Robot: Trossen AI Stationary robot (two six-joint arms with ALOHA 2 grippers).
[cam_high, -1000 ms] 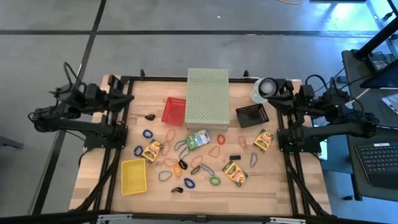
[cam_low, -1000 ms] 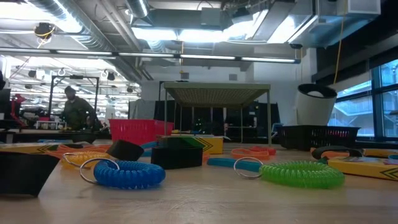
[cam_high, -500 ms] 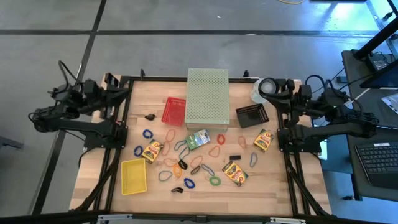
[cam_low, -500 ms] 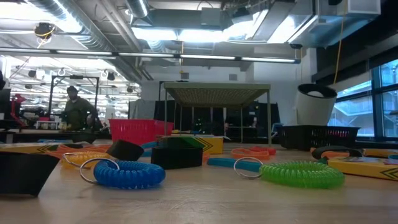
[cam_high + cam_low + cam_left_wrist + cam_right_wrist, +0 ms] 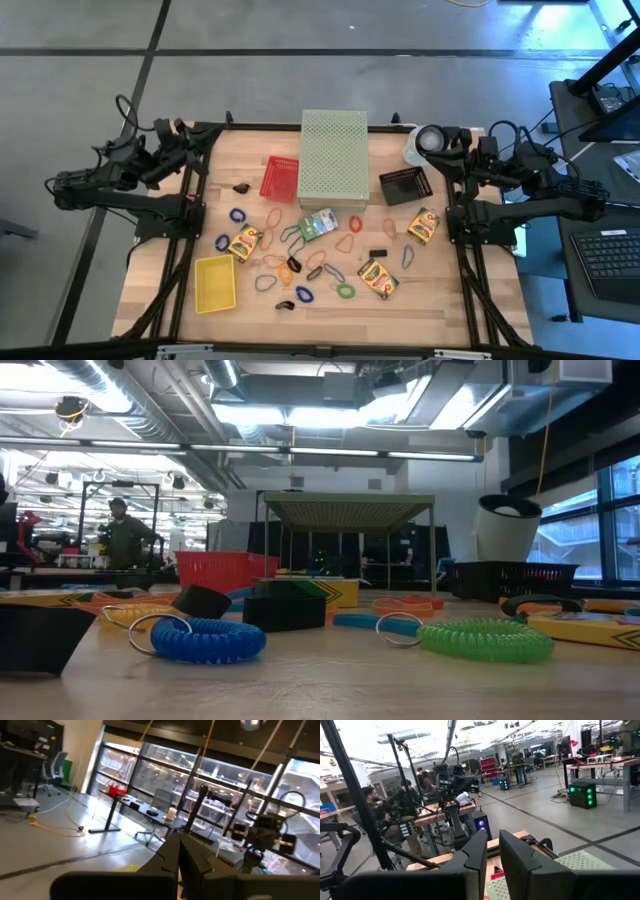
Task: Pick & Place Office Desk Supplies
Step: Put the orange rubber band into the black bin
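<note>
Left claw (image 5: 185, 135): we see it raised at the far-left corner of the worktop (image 5: 440, 290), clenched, fingers (image 5: 172, 857) pressed together with nothing between them.
Right claw (image 5: 447, 150): we see it at the far-right corner, just beside the white cup (image 5: 422, 143); its fingers (image 5: 477, 852) stand a narrow slit apart and hold nothing.
Supplies relative to the claws: we find every loop, clip and card box lying in the middle and near half of the worktop, well apart from both claws; neither claw touches any of them.
Card boxes: we count four yellow-and-green ones, at left of centre (image 5: 244, 242), at centre (image 5: 318, 224), toward the right (image 5: 424, 225), and nearer the front (image 5: 378, 278).
Rubber-band loops: we see them scattered among the boxes, such as a blue one (image 5: 237, 215), an orange one (image 5: 272, 216), a red one (image 5: 355, 223) and a green one (image 5: 345, 291); in the low view a blue coil (image 5: 205, 639) and a green coil (image 5: 485, 639) lie closest to the camera.
Black clips: one lies alone near the red basket (image 5: 240, 187), another among the loops (image 5: 377, 254).
Containers: red basket (image 5: 279, 177), black basket (image 5: 405, 186) and yellow tray (image 5: 215, 282) sit on the worktop, the large pale green perforated box (image 5: 333, 157) at the far middle.
Room: a person (image 5: 120, 538) stands far behind the worktop in the low view.
</note>
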